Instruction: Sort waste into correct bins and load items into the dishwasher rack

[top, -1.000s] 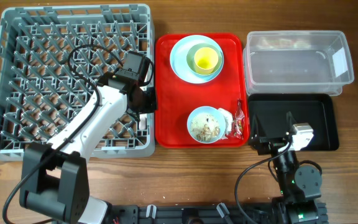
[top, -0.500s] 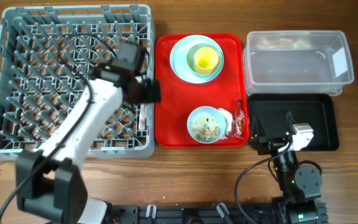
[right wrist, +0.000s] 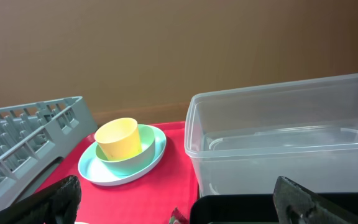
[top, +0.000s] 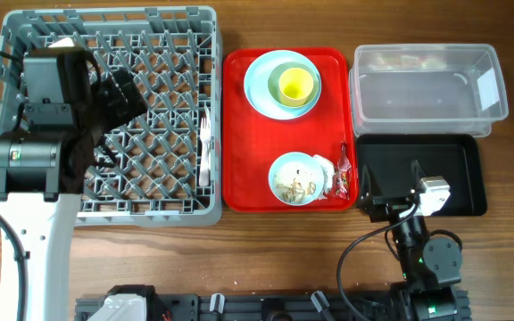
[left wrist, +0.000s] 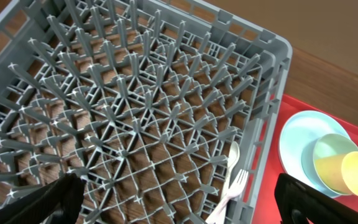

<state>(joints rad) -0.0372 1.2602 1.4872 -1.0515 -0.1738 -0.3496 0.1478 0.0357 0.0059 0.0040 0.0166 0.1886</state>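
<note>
While the right tool point(right wrist: 179, 196) hangs low on the near side, fingers spread wide with nothing gripped, it sits over the near-left corner of the black tray point(top: 453, 174), same pose as half a second ago. Just left of it, on the near half of the red tray point(top: 239, 125), is the small light blue bowl point(top: 275, 169) with pale crumbs point(top: 297, 185) inside. The crumpled napkin point(top: 323, 168) touches its right rim, and the red wrapper point(top: 339, 181) is beside the napkin by the tray's right lip. The white fork point(left wrist: 238, 182) and spoon point(left wrist: 231, 163) lie flat together in the dishwasher rack point(top: 105, 14), along its right wall, just beside the red tray. Half a second ago the left arm covered that spot; now it has pulled back over the rack's far-left part and looms larger, so the cutlery is uncovered. The left tool point(left wrist: 178, 186) is wide, holds nothing, and is above bare pegs. Farther back on the red tray is the light blue plate point(top: 255, 82), with the pale green bowl point(right wrist: 145, 149) on it and the yellow cup point(top: 295, 85) upright in the bowl. The clear tub point(top: 426, 98) is far right, butting against the black tray's far edge. The red tray is squeezed between rack and bins with thin gaps. An open wood strip of tabletop point(top: 266, 259) runs along the near edge.
</note>
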